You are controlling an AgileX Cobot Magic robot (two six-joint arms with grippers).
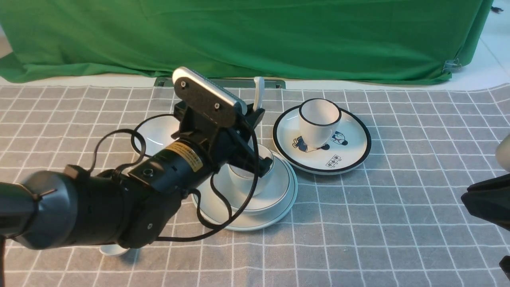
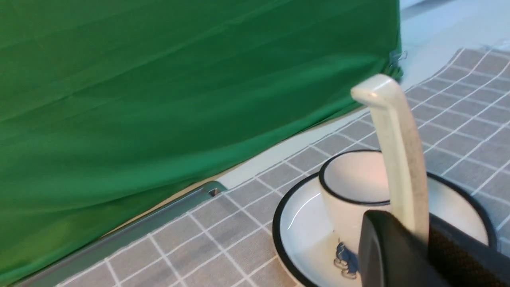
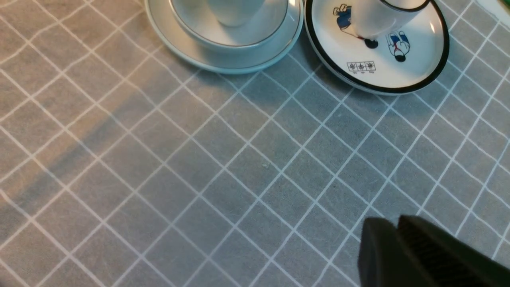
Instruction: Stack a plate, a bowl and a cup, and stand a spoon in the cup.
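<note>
The spoon [image 1: 259, 93] stands nearly upright in my left claw [image 2: 423, 239], its plain white handle poking up above the fingers, which are pinched tight on the handle partway down. In the front view it sits right over the cup [image 1: 241, 181]. The claw body hides the spoon's lower end, so I cannot tell whether it is already inside the cup or just above the rim.

The stacking looks finished to me. The cup sits in the middle of the bowl [image 1: 275, 191], and the bowl rests on the plate [image 1: 255, 225], all three roughly centred on one another on the checked cloth of the desk [image 1: 378, 219]. As I judge it, what is left is to lower the spoon until it rests inside the cup, let go, and lift away without knocking the cup over.

Just beside the stack, on the right, the black-rimmed cup [image 1: 318, 123] stands on the cartoon-print plate [image 1: 350, 151]; neither belongs to this job. Another white bowl [image 1: 157, 133] lies behind my left arm.

My right claw [image 3: 392, 225] hangs well apart from the stack over bare cloth, its fingers drawn close together with nothing between them.
</note>
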